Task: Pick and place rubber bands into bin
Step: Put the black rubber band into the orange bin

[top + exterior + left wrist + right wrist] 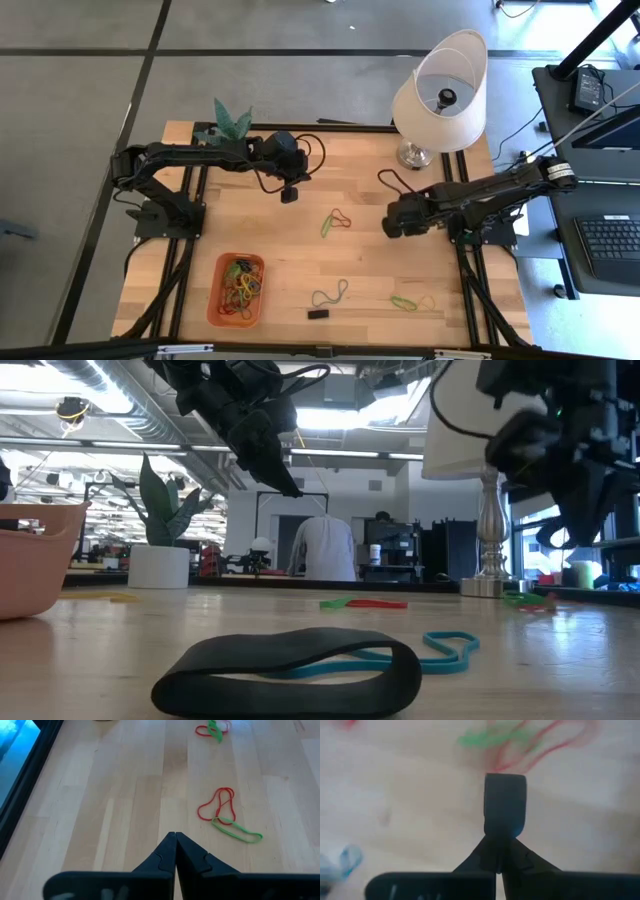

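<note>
High view, my arms: my left gripper point(290, 194) hangs over the back middle of the desk point(370, 270), fingers pressed together on nothing; my right gripper point(390, 222) sits right of centre, fingers closed
High view, bin: the orange bin point(219, 300) lies at the front left, well apart from both my grippers, with a heap of rubber bands point(242, 285) inside
High view, loose bands: a red and green pair point(334, 221) lies mid-desk between my grippers; a blue-grey one point(329, 295) near the front; a green and yellow pair point(412, 301) front right; a wide black band point(318, 314) just beside the blue-grey one
High view, rest: a lamp point(440, 90) at the back right; a plant point(228, 124) at the back left
Low view: a dark band point(290, 672) lies closest, a teal band point(440, 648) behind it; the bin's wall point(30, 565) shows at the left edge; a person point(325, 548) stands in the room behind
Left wrist view: my fingers point(167, 852) meet, empty; the red and green pair point(227, 815) lies ahead on the wood
Right wrist view: my fingers point(490, 854) are closed on a dark band point(505, 802) that stands up from the tips; red and green bands point(520, 740) lie blurred beyond
</note>
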Controlling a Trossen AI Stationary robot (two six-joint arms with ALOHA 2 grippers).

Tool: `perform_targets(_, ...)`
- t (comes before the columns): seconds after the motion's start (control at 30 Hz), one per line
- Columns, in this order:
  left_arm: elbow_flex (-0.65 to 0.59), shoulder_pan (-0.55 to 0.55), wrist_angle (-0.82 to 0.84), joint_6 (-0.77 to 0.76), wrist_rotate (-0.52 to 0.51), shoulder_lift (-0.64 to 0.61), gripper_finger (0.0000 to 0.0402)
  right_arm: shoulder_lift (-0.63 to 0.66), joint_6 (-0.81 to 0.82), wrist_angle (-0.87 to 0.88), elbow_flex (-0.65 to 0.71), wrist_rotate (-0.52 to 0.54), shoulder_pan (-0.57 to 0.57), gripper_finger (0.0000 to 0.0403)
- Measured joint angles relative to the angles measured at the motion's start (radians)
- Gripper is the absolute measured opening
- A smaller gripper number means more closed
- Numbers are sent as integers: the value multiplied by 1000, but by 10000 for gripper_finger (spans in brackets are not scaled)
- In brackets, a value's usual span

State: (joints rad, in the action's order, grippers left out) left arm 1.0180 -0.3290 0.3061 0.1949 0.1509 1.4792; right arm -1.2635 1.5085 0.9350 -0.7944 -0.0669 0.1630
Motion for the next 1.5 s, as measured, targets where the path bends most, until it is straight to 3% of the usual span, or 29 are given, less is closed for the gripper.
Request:
perform_targets(0.13,0,0,-1,1,0,0,1,-4,1,45,-1,-47,-12,5)
perform_targets(0.23,0,0,-5,0,0,0,1,-6,-73,-38,-4,-107,-9,5)
perform_targets(0.57,-1,19,-122,-13,0,0,1,-3,-251,-265,-2,233,-30,5)
perform_targets(0.67,-1,45,-193,-14,1,0,6,-3,-328,-373,-2,286,-42,5)
perform_targets(0.93,-1,102,-404,-58,70,0,88,0,-635,-683,-2,320,-73,5)
perform_targets(1.2,-1,164,-533,-160,-27,0,185,6,-951,-989,-2,321,-96,5)
perform_targets(1.4,-1,223,-600,-311,-78,0,213,43,-1056,-1045,-2,316,-96,5)
perform_targets(1.5,-1,249,-632,-380,-99,1,214,54,-1097,-1051,-3,264,-96,5)
